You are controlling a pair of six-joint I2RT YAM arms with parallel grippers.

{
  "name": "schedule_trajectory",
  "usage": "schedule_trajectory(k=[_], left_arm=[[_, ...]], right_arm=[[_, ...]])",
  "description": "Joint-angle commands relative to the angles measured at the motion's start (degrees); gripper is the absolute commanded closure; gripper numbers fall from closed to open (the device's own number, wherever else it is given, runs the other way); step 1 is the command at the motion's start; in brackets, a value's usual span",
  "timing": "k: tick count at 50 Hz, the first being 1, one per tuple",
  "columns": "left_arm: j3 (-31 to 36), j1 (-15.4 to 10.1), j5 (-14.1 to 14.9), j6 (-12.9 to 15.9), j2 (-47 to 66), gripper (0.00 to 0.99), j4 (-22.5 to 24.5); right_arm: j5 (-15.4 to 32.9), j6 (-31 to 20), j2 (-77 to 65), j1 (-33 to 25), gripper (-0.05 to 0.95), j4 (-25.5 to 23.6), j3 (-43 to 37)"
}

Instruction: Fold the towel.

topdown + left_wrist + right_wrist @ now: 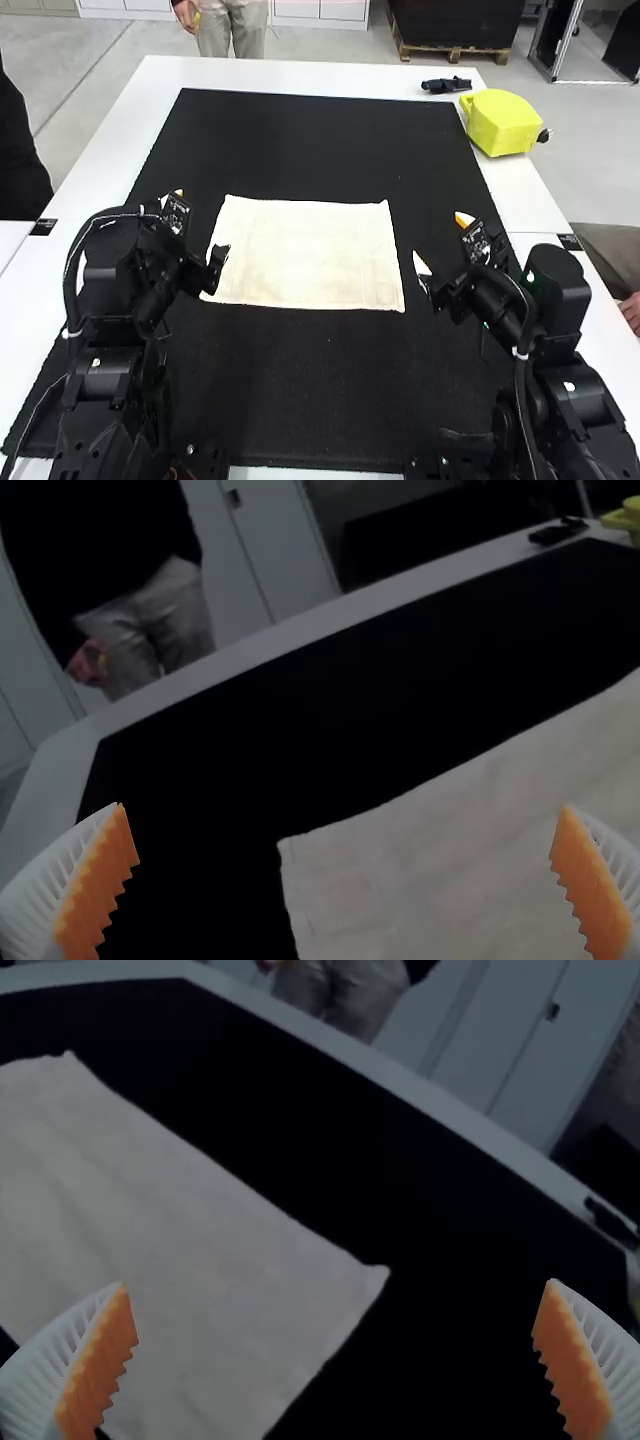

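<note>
The cream towel point(310, 252) lies spread flat on the black mat point(320, 400), between the left and right edges of the worktop point(350, 80); the left end effector point(202, 225), by the towel's left edge, and the right end effector point(442, 241), off its right edge, both stand open

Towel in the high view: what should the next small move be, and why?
Probably lower the left tool and the right tool toward the towel's near corners, ready to pinch them: it lies spread on the black mat, and both tools are open, near its opposite sides, gripping nothing.
</note>
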Motion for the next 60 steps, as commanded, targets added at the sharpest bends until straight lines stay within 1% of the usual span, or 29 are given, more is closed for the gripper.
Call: schedule_trajectory(k=[1,2,5,10,11,13,15,18,21,22,24,25,26,29,30,31,34,37,43,47,50,52,55,58,60], left_arm=[[-0.3,0.2,-1.4,-0.2,-0.6,0.026,1.2],[-0.3,0.3,-1.6,-0.2,-0.5,0.026,1.4],[-0.3,0.3,-1.6,-0.3,-0.5,0.026,1.9],[-0.2,0.4,-1.7,-0.8,-0.6,0.026,3.7],[-0.3,0.4,-1.8,-1.4,-0.5,0.026,4.3],[-0.2,0.4,-2.0,-3.8,-0.5,0.026,5.3],[-0.2,0.6,-2.5,-5.4,-0.6,0.026,6.6],[-0.2,0.7,-5.0,-6.2,-0.5,0.026,8.2],[-0.2,0.8,-5.7,-6.9,-0.6,0.026,8.4],[-0.3,0.9,-5.8,-7.0,-0.5,0.026,8.5],[-0.3,1.1,-6.3,-7.5,-0.5,0.026,8.6],[-0.3,1.2,-6.3,-8.2,-0.6,0.026,8.8],[-0.3,1.4,-6.3,-9.3,-0.6,0.026,9.0],[-0.3,2.0,-6.8,-10.7,-0.6,0.026,10.2],[-0.2,2.2,-7.1,-10.7,-0.5,0.026,10.4],[-0.3,2.5,-7.4,-10.7,-0.5,0.026,10.8],[-0.3,3.4,-7.4,-10.7,-0.5,0.026,11.7],[-0.3,4.2,-7.4,-10.4,-0.6,0.026,11.8],[-0.3,5.4,-7.4,-10.5,-0.6,0.026,10.9],[-0.3,5.7,-7.4,-10.5,-0.5,0.026,10.7],[-0.3,5.3,-7.3,-9.1,-0.6,0.026,10.9],[-0.3,5.2,-7.3,-9.0,-0.5,0.026,11.1],[-0.3,5.2,-7.3,-8.7,-0.5,0.026,11.2],[-0.3,5.1,-7.3,-9.2,-0.6,0.026,11.8],[-0.3,5.3,-7.3,-9.8,-0.5,0.026,12.4]], right_arm=[[-1.2,-0.7,-0.5,-1.4,-0.01,0.5,-1.7],[-0.7,0.0,-0.5,-1.7,-0.01,1.1,-1.7],[-0.7,-0.2,-0.5,-2.7,-0.01,1.7,-1.7],[-0.4,0.9,-0.5,-4.7,-0.01,6.2,-1.7],[-0.3,1.0,-0.5,-5.2,-0.01,6.9,-1.7],[-0.3,0.9,-0.5,-6.2,-0.01,7.4,-1.7],[-0.3,-0.5,-0.5,-7.1,-0.01,7.6,-1.7],[-0.3,-2.0,-0.5,-8.1,-0.01,7.4,-1.7],[-0.2,-2.3,-0.5,-8.7,-0.01,8.6,-1.7],[0.0,-2.0,-0.5,-9.1,-0.01,9.7,-1.7],[0.9,3.0,-0.5,-9.9,-0.01,12.9,-1.6],[1.4,4.5,-0.5,-10.2,-0.01,14.1,-1.6],[1.7,5.0,-0.5,-10.7,-0.01,14.9,-1.6],[1.8,6.3,-0.5,-12.5,-0.01,16.0,-1.7],[1.8,6.2,-0.5,-13.0,-0.01,16.4,-1.7],[1.8,6.3,-0.5,-13.6,-0.01,17.9,-1.7],[1.9,6.2,-0.5,-15.7,-0.01,20.2,-1.6],[1.9,6.0,-0.5,-17.6,-0.01,21.0,-1.7],[1.6,6.3,-0.5,-21.4,-0.01,19.4,-1.7],[-0.9,6.1,-0.5,-22.2,-0.01,18.2,-1.7],[-1.0,8.9,-0.5,-22.2,-0.01,19.1,-1.7],[-1.0,9.7,-0.5,-22.2,-0.01,19.5,-1.7],[-1.0,13.1,-0.5,-22.4,-0.01,21.5,-1.7],[-1.0,16.6,-0.5,-22.8,-0.02,22.9,-1.7],[-0.9,17.8,-0.5,-23.1,-0.01,23.0,-1.7]])
